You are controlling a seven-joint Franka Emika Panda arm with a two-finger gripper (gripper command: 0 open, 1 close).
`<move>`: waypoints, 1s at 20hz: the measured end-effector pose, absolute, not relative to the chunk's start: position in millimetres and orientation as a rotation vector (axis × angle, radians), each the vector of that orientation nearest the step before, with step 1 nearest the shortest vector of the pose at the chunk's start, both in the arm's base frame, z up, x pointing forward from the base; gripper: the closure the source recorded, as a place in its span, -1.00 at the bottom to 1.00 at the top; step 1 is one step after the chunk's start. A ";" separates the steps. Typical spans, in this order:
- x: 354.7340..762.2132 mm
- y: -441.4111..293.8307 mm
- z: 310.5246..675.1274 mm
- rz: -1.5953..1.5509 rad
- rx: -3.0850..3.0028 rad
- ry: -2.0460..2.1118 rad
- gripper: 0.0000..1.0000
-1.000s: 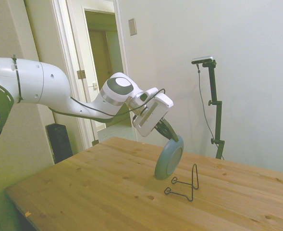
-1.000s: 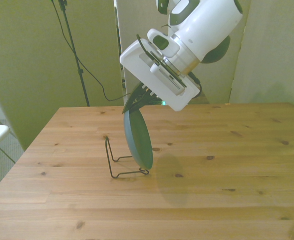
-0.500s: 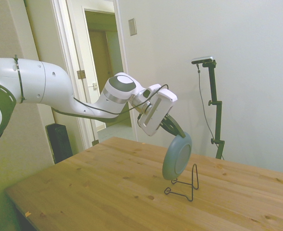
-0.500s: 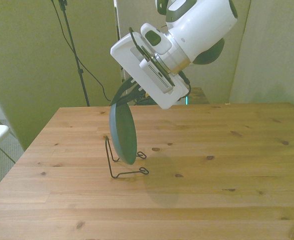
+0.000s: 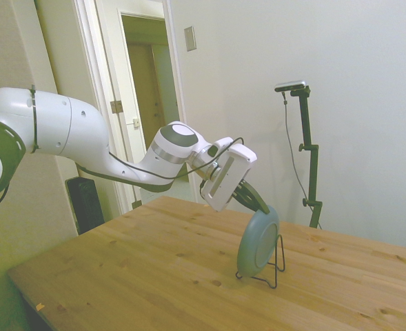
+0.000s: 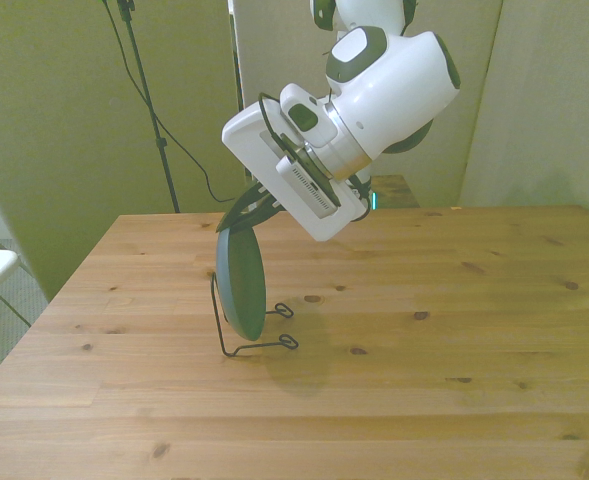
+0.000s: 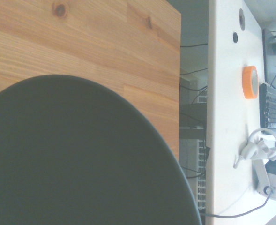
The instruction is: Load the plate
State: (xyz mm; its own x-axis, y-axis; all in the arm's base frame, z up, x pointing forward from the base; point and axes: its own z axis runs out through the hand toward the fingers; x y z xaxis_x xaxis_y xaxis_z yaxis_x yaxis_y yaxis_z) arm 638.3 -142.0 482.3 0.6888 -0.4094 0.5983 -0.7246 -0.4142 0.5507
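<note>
The grey-blue plate [image 5: 258, 243] [image 6: 241, 285] [image 7: 81, 159] stands on edge in the black wire rack [image 5: 266, 270] [image 6: 251, 330], held upright by the gripper. The gripper [image 5: 256, 205] [image 6: 239, 216] clamps the plate's top rim. The rack sits on the wooden table [image 5: 140, 276] [image 6: 454, 330].

From my seat, the only things rising from the wooden table [image 6: 454, 330] are the black wire rack [image 6: 236, 325] and the grey-blue plate [image 6: 240, 283] standing on edge in it, near the front view's left. My gripper [image 6: 246, 207] is clamped on the plate's top rim, so the arm itself fills the air above the rack. The rack's upright [image 5: 280, 254] stands just behind the plate. Bare planks stretch wide to the front view's right and toward the near edge, giving free passage there.
</note>
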 end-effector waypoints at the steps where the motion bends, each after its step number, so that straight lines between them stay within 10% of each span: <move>1: 638.8 -141.7 481.9 0.479 2.060 -0.867 1.00; 2: 639.1 -141.5 481.5 0.480 2.061 -0.866 1.00; 3: 639.4 -141.4 481.2 0.481 2.062 -0.866 -1.00; 20: 637.3 -143.8 476.1 0.493 2.112 -0.889 -1.00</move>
